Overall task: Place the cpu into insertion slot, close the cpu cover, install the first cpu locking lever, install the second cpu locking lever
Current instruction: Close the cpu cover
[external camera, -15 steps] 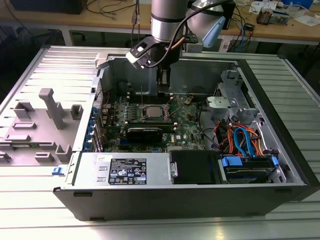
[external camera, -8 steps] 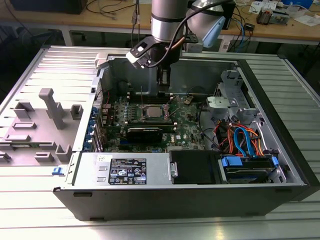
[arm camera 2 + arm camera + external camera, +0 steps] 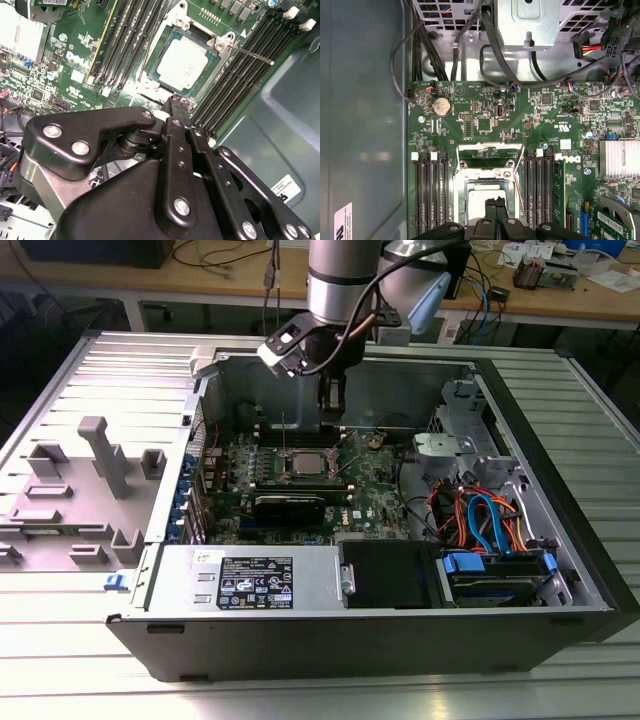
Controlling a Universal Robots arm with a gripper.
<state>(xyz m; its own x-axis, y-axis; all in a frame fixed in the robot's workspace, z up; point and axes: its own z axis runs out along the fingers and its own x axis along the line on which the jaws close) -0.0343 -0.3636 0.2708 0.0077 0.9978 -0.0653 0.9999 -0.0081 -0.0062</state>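
The cpu (image 3: 186,62) lies flat in the insertion slot (image 3: 305,462) on the green board, its shiny top showing. The cpu cover (image 3: 485,175) stands open at one side of it as a silver frame. A thin metal lever (image 3: 250,54) sticks out from one socket corner across the black memory slots. My gripper (image 3: 176,102) hangs just above the socket's edge, shut, its two narrow black fingers pressed together with nothing between them. In the first wrist view the fingertips (image 3: 491,202) overlap part of the cpu (image 3: 477,206). In the exterior view the gripper (image 3: 332,410) stands over the board inside the open case.
Long black memory slots (image 3: 432,195) flank the socket on both sides. A finned heat sink (image 3: 619,157) sits on the board. A drive cage with coloured cables (image 3: 480,510) and a power supply (image 3: 250,580) fill the case. Grey fixtures (image 3: 100,455) stand at the exterior view's left.
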